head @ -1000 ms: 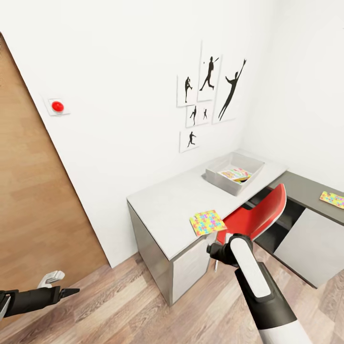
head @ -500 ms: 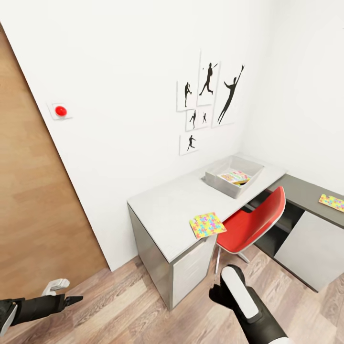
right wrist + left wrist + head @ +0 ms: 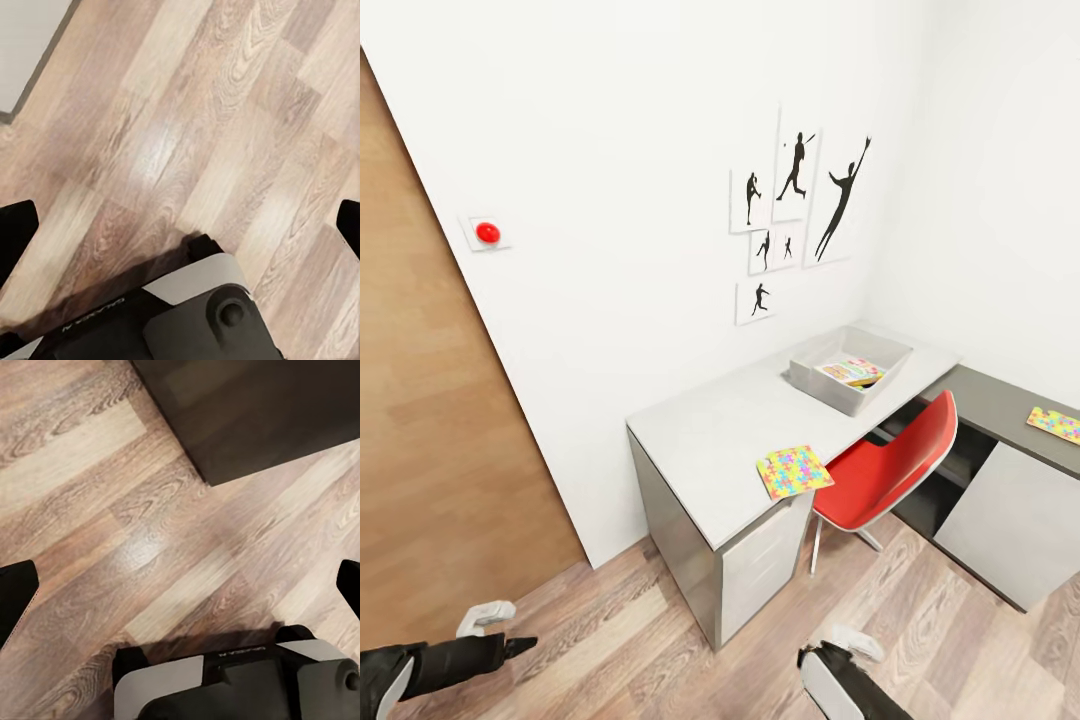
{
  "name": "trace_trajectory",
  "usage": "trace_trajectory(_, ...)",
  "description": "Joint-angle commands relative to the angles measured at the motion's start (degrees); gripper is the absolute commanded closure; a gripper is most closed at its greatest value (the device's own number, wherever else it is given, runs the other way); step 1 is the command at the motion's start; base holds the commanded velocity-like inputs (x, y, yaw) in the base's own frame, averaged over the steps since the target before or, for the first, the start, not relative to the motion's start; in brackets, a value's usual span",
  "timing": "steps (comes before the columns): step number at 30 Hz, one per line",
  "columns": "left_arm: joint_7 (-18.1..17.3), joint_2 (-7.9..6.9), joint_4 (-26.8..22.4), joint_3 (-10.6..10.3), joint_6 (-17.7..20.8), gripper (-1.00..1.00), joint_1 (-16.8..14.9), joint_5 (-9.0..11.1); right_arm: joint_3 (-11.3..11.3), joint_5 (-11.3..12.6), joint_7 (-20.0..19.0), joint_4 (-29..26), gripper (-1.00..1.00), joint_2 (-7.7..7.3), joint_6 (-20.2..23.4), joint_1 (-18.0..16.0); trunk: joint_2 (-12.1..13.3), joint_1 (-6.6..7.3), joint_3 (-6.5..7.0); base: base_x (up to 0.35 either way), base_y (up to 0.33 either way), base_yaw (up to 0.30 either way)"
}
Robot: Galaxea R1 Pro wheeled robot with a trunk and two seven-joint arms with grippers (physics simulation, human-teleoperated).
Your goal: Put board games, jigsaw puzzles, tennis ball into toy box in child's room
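A brown wooden door (image 3: 430, 400) stands far left, and a red button (image 3: 487, 232) sits on the white wall beside it. Low down, the left claw (image 3: 510, 645) hangs over the wood floor (image 3: 620, 640). From its wrist, its two black fingers (image 3: 15, 596) are spread wide apart with nothing between them.

The table (image 3: 720, 430) meets the wall, with bare floor in front of it. A jigsaw puzzle (image 3: 794, 471) lies at the table's front edge, one corner poking over. Beside it the red chair (image 3: 890, 465) is tucked under. The toy box (image 3: 850, 368) sits near the wall with a bright game box (image 3: 850, 371) inside. Another jigsaw puzzle (image 3: 1055, 424) lies on the dark table part, far right.

The right claw's fingers (image 3: 16, 236) are spread wide apart too, over bare floor.
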State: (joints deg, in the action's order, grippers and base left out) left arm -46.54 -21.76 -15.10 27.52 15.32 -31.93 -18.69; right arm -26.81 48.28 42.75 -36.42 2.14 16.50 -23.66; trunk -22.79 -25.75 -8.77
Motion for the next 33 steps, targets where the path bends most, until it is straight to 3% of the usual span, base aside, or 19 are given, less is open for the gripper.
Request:
trace_trajectory(1,1.7,0.49,0.6,0.5,-0.4,-1.00,-0.1,-0.3,-0.5,-1.6,-2.1,2.0,-1.00,-0.07,-2.9,-0.1,-0.1,-0.03,-0.12,0.000,0.000,0.000)
trace_trajectory(7,9.6,2.03,4.4,0.5,-4.3,-1.00,-0.1,-0.2,-1.1,-4.6,-7.5,9.5,-1.00,0.01,-11.8,-0.1,-0.1,-0.03,-0.12,0.000,0.000,0.000)
trace_trajectory(15,19.3,4.35,9.4,0.5,-11.0,-1.00,0.0,-0.2,-1.4,-5.2,-8.5,14.0,-1.00,-0.38,-16.9,-0.1,-0.1,-0.03,-0.12,0.000,0.000,0.000)
trace_trajectory(23,24.0,4.72,11.8,0.5,-13.7,-1.00,0.2,-0.2,-1.4,-5.3,-8.6,15.3,-1.00,-0.36,-17.6,-0.1,-0.1,-0.03,-0.12,0.000,0.000,0.000)
trace_trajectory(33,26.7,5.62,13.2,0.5,-17.4,-1.00,1.2,-0.1,-1.3,-5.3,-8.6,15.5,-1.00,0.26,-18.3,-0.1,-0.1,-0.03,-0.12,0.000,0.000,0.000)
